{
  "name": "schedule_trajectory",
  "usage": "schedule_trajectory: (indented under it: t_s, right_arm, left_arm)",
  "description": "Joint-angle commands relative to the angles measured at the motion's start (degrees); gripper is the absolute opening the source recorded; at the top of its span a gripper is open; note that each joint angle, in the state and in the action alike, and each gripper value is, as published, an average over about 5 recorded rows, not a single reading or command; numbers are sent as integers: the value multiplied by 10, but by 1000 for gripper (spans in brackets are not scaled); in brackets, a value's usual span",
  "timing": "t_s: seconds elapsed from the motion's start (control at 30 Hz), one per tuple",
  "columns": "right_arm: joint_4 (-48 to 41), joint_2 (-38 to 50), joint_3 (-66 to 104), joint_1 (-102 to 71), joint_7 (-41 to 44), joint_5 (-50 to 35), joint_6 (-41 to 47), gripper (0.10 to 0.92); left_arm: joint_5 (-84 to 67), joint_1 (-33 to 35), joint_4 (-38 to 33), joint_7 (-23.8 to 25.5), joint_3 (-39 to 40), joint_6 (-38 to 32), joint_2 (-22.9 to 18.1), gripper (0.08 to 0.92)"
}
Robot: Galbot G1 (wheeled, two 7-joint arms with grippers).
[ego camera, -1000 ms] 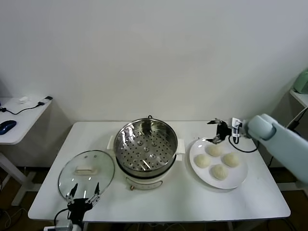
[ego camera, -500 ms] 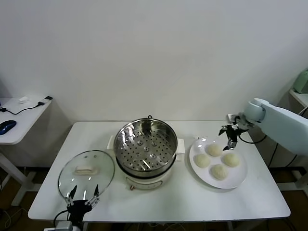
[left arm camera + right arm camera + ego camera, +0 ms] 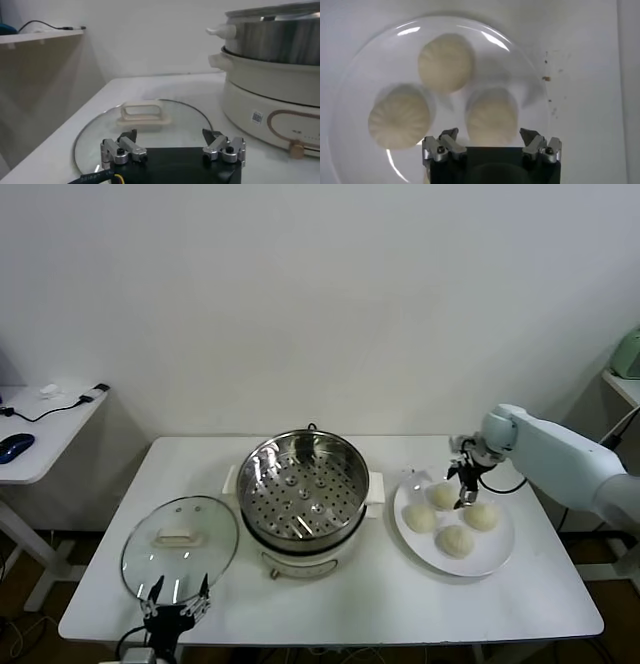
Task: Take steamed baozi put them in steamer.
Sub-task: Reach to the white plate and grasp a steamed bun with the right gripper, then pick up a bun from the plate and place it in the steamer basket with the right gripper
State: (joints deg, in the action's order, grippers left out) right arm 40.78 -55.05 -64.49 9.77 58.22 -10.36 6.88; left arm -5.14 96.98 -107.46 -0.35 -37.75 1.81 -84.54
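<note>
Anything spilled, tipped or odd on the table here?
Nothing major: four cream-white buns sit on the white plate, the steel steamer stands upright and empty. Only small brown specks lie beside the plate.

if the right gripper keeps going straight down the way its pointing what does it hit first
Most likely the baozi lined up between the open fingers of the right gripper, on the white plate; how far above it is unclear.

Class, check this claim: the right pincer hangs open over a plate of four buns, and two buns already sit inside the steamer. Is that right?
Not quite. The steamer holds no buns; the head view shows its tray bare. All four buns are on the plate, with the right pincer open above them.
</note>
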Motion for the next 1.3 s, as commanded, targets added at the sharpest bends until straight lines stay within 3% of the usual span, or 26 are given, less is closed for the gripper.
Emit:
schedule_trajectory:
  t_s: [0.03, 0.17, 0.47, 0.73, 1.03, 1.3]
  right_arm:
    - [-35, -21, 26, -25, -14, 9, 6, 823]
    - [-35, -21, 26, -24, -11, 14, 6, 809]
    - [-28, -17, 24, -9, 3, 0, 1, 690]
    - [12, 5, 6, 33, 21, -14, -22, 670]
    - [197, 39, -173, 306, 41, -121, -75, 653]
    - [368, -70, -241, 472, 34, -163, -178, 653]
  left_arm:
    - [2, 0, 2, 0, 1, 0, 0, 823]
    - [5, 2, 2, -1, 4, -1, 0, 823]
    - [10, 7, -1, -3, 8, -3, -2, 823]
    - [12, 14, -8, -4, 8, -7, -3, 823]
    - [16, 18, -22, -4, 13, -7, -2, 823]
    - [21, 26, -28, -4, 23, -9, 0, 823]
